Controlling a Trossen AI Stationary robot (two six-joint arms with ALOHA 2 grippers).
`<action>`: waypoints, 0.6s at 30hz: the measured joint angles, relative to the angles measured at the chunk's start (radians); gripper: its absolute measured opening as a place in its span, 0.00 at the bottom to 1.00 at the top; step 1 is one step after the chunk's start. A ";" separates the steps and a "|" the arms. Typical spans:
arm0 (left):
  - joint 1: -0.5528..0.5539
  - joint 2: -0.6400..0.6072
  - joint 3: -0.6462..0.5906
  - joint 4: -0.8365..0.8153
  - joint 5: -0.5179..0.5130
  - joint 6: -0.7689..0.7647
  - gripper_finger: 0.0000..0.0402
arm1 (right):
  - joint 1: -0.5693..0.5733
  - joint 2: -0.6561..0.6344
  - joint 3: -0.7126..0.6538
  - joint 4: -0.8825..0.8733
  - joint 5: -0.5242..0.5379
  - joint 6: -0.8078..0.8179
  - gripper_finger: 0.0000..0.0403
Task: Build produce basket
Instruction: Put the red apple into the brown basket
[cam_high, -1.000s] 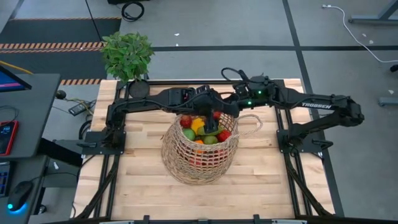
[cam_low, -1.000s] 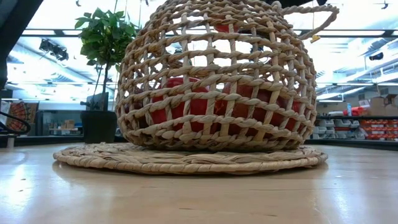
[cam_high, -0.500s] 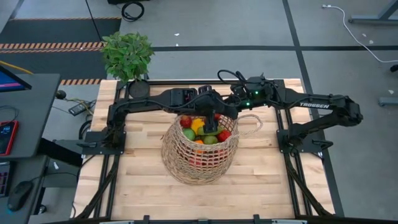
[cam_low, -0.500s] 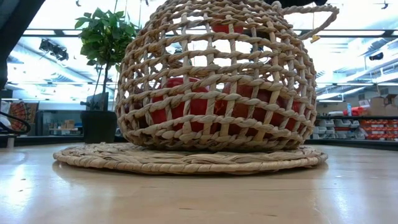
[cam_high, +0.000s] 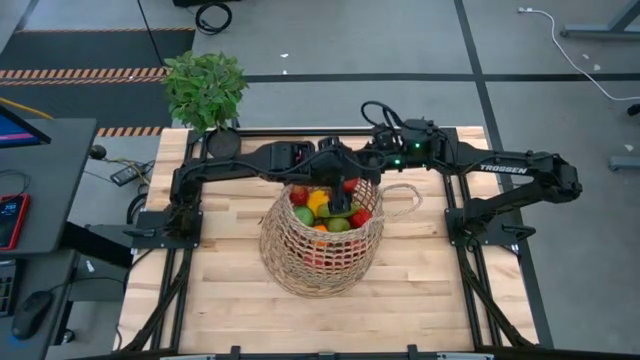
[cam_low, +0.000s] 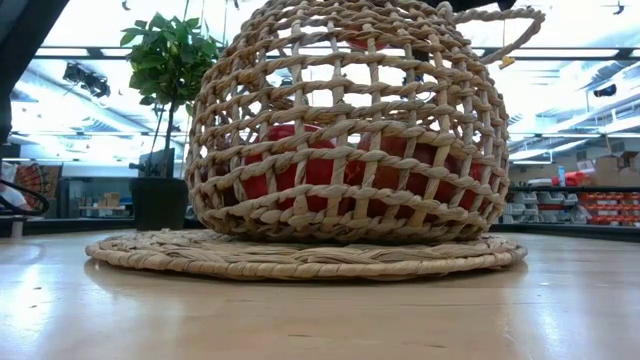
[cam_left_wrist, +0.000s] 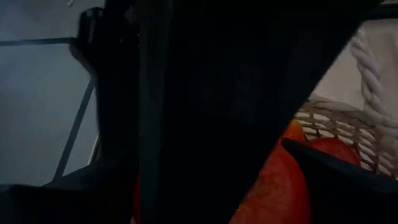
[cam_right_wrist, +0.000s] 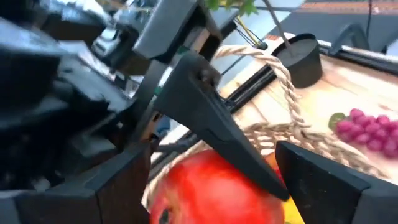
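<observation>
Right tool (cam_high: 352, 186) pulled back slightly toward basket (cam_high: 320, 250) rim, clamped on red apple (cam_right_wrist: 211, 186), left tool (cam_high: 335, 180) at the same apple, basket upright on bench (cam_high: 420, 290).

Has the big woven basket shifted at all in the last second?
No. The basket sits at the same spot on its round woven mat in the low view, and lines up the same with the potted plant behind it.

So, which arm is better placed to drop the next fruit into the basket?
Probably the right: the right gripper holds a red apple directly above the wicker basket. The left gripper is at the same apple, with a finger across it.
</observation>
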 joint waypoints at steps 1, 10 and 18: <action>0.000 0.000 0.000 0.001 0.000 0.003 0.88 | -0.002 -0.001 0.000 0.002 0.011 0.035 0.87; 0.000 0.006 -0.003 0.006 0.005 0.053 0.88 | 0.008 0.001 0.007 -0.147 -0.016 -0.046 0.87; 0.001 0.005 -0.005 -0.001 0.002 0.082 0.88 | -0.003 -0.002 0.000 -0.131 -0.056 0.058 0.87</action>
